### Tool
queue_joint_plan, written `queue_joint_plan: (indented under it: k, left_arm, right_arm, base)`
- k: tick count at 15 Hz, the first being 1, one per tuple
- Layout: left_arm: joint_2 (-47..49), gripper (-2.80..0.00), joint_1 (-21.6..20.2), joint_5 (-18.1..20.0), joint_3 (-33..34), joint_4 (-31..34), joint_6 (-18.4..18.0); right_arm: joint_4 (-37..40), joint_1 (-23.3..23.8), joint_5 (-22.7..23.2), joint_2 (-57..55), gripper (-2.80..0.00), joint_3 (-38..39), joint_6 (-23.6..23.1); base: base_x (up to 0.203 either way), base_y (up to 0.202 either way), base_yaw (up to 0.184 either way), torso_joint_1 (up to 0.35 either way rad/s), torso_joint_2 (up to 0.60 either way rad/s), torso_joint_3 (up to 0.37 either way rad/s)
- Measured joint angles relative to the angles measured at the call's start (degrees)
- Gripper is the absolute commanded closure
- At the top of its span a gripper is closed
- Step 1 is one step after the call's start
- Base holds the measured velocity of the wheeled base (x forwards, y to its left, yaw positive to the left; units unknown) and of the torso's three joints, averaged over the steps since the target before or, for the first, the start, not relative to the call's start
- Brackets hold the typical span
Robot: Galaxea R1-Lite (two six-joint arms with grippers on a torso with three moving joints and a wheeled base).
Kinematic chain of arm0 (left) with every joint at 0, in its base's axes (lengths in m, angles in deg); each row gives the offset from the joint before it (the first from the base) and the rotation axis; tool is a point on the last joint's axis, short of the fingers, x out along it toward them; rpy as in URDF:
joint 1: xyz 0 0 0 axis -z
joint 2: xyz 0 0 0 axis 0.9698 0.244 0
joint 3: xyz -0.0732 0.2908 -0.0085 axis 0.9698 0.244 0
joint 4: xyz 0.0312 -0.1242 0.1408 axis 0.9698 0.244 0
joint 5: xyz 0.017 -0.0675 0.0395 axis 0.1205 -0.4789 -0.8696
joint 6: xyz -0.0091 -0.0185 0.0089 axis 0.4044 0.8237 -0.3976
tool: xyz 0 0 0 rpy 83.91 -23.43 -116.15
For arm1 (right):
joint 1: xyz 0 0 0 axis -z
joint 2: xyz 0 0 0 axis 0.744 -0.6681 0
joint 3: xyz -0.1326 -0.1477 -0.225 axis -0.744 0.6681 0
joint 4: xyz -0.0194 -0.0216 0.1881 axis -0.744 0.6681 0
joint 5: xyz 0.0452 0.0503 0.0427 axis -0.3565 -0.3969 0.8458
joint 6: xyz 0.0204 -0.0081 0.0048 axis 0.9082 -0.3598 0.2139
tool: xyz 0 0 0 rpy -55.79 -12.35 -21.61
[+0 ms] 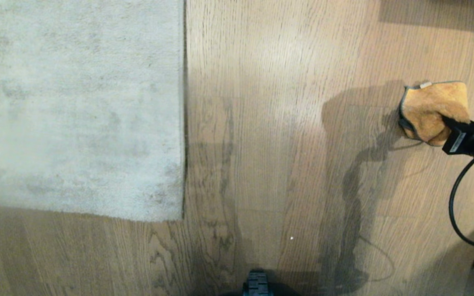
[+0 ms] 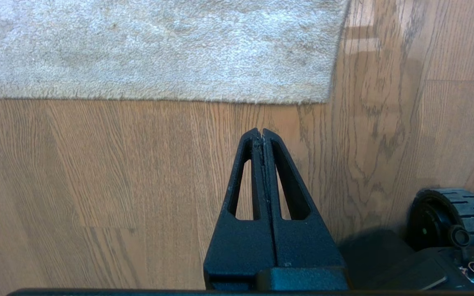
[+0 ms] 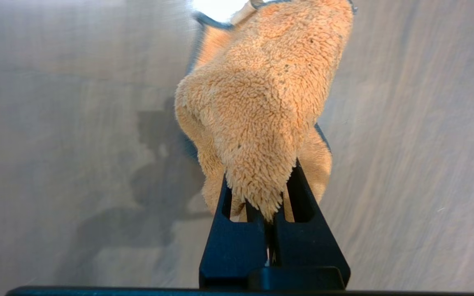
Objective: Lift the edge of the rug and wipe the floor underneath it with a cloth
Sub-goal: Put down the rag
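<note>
Over on the left the rug [image 1: 76,107] lay flat on the floor [image 1: 270,123], its rug edge [image 1: 183,123] straight and its square corner snug against the wood planks. The left gripper [image 2: 261,130] hung just short of that border, above bare boards, with its fingers pressed together on nothing. Far to the right, well apart from the rug, the right gripper [image 1: 447,123] was clamped on the orange cloth [image 1: 432,109], which bunched out past the fingertips above the floor.

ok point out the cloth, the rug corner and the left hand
cloth [image 1: 432,109]: head view, fuzzy orange middle
rug corner [image 1: 171,207]: head view, pile by the square corner
left hand [image 2: 263,130]: left wrist view, shut fingertips
</note>
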Motion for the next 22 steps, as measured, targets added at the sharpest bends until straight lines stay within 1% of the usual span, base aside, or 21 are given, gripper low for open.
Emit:
queue_joint_plan:
  k: [2,5,8,10,15,16,22]
  left_arm:
    - [0.0,0.0,0.0,-0.01,0.0,-0.01,-0.02]
    - [0.0,0.0,0.0,-0.04,0.0,-0.02,-0.04]
    - [0.0,0.0,0.0,-0.02,0.0,0.0,-0.04]
    - [0.0,0.0,0.0,0.0,0.0,-0.01,-0.02]
    - [0.0,0.0,0.0,-0.02,0.0,0.0,-0.04]
    - [0.0,0.0,0.0,-0.02,0.0,0.0,-0.02]
    - [0.0,0.0,0.0,-0.02,0.0,0.0,-0.02]
  right_arm:
    - [-0.05,2.58,0.56,-2.42,0.0,-3.1,-0.13]
    - [0.04,6.74,3.28,-5.1,0.0,-6.8,-0.67]
    - [0.0,9.98,4.31,-7.88,0.0,-9.88,-2.17]
    - [-0.1,11.08,5.8,-9.28,0.0,-10.84,-2.36]
    - [0.12,11.5,6.06,-10.56,0.0,-10.61,-2.36]
    - [0.04,11.5,6.26,-10.61,-2.8,-10.31,-2.37]
    - [0.1,11.55,7.55,-9.1,-2.8,-8.19,-2.38]
  base:
    - [0.0,0.0,0.0,0.0,0.0,0.0]
    - [0.0,0.0,0.0,0.0,0.0,0.0]
    - [0.0,0.0,0.0,0.0,0.0,0.0]
    - [0.0,0.0,0.0,0.0,0.0,0.0]
    - [0.0,0.0,0.0,0.0,0.0,0.0]
    - [0.0,0.0,0.0,0.0,0.0,0.0]
    - [0.0,0.0,0.0,0.0,0.0,0.0]
